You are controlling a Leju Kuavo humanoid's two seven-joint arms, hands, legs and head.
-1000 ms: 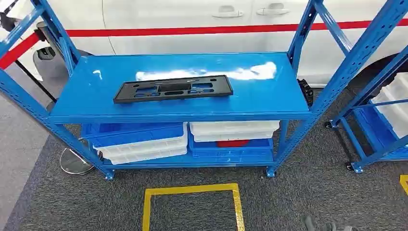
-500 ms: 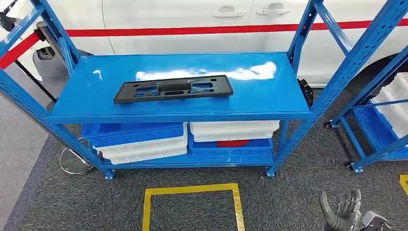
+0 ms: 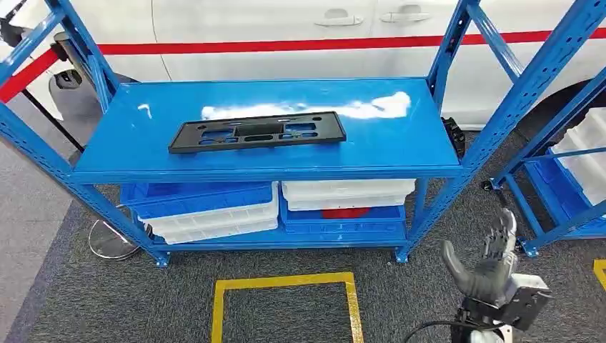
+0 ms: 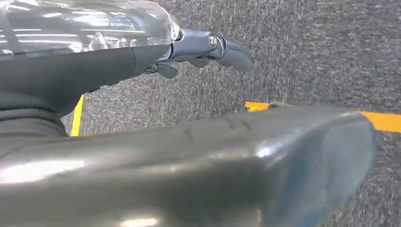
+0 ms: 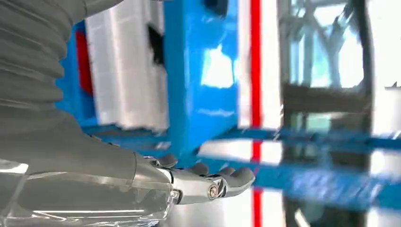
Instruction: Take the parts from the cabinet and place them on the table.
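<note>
We note the black part [image 3: 257, 132] lying flat on the blue cabinet's top shelf [image 3: 400, 143]. Lower right, the right hand [image 3: 486, 268] is raised over carpet, fingers spread, empty. The left hand [image 4: 203, 47] hangs empty, fingers loosely extended

A blue metal shelf rack [image 3: 493, 136] stands on dark grey carpet [image 3: 107, 300]. Its upper shelf [image 3: 386, 143] carries one thing: a flat black plastic part [image 3: 257, 131] with rectangular cut-outs, lying lengthwise near the middle, slightly toward the front edge. On the lower shelf [image 3: 286, 241] sit stacked bins: a blue bin [image 3: 196, 194] over white bins [image 3: 214, 221] on the left, a white bin [image 3: 346, 193] over a blue bin [image 3: 343, 221] on the right, with something red between those two. A yellow tape square [image 3: 286, 282] marks the carpet in front of the rack.
</note>
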